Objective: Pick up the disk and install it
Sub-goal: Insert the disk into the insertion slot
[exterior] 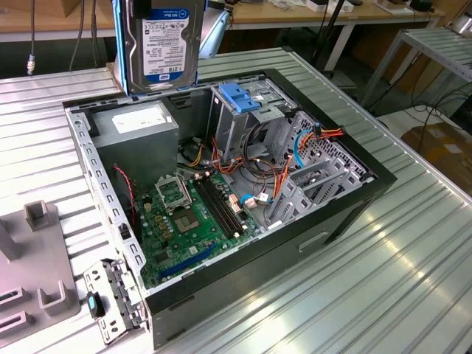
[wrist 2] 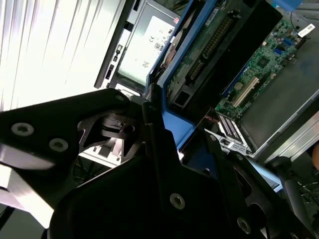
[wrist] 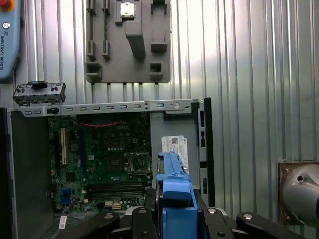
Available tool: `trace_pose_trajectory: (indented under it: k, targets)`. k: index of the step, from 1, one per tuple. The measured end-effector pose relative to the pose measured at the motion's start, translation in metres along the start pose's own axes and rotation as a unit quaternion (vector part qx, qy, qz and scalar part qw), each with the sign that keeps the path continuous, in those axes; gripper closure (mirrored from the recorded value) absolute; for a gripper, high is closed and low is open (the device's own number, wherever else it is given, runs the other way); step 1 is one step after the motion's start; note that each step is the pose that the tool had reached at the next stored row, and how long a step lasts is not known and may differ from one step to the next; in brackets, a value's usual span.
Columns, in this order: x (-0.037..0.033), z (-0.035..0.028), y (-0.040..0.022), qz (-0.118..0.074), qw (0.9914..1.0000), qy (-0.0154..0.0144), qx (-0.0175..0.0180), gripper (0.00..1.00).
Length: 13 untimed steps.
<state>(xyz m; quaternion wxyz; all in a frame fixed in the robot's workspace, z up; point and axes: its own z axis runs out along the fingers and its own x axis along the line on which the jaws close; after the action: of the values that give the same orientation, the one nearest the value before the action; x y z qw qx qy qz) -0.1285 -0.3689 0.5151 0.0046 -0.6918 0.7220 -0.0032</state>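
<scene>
The disk (exterior: pixel 164 44), a grey hard drive with a white label in a blue carrier rail, hangs upright above the back corner of the open computer case (exterior: pixel 354 158), over the grey power supply box (exterior: pixel 136 129). In both wrist views my gripper (wrist: pixel 174 216) (wrist 2: pixel 175 128) is shut on the disk's blue carrier (wrist: pixel 174 189) (wrist 2: pixel 199 45), with black fingers (wrist: pixel 148 209) on either side of it. The metal drive cage with its blue latch (exterior: pixel 240 96) stands inside the case, at the exterior view's right of the disk. The motherboard (wrist: pixel 99 164) lies below.
Orange, blue and red cables (exterior: pixel 295 147) run through the case beside the cage. A grey fixture plate (exterior: pixel 37 280) and a loose metal bracket (exterior: pixel 110 299) lie on the ribbed metal table (exterior: pixel 383 280) at the exterior view's left.
</scene>
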Motion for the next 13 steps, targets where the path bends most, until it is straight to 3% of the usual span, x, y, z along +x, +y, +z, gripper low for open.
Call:
trace_pose_trajectory:
  k: [13]
  targets:
    - [0.0048,-0.0001,-0.0002,0.000,1.00000,0.0001,0.0000,0.63]
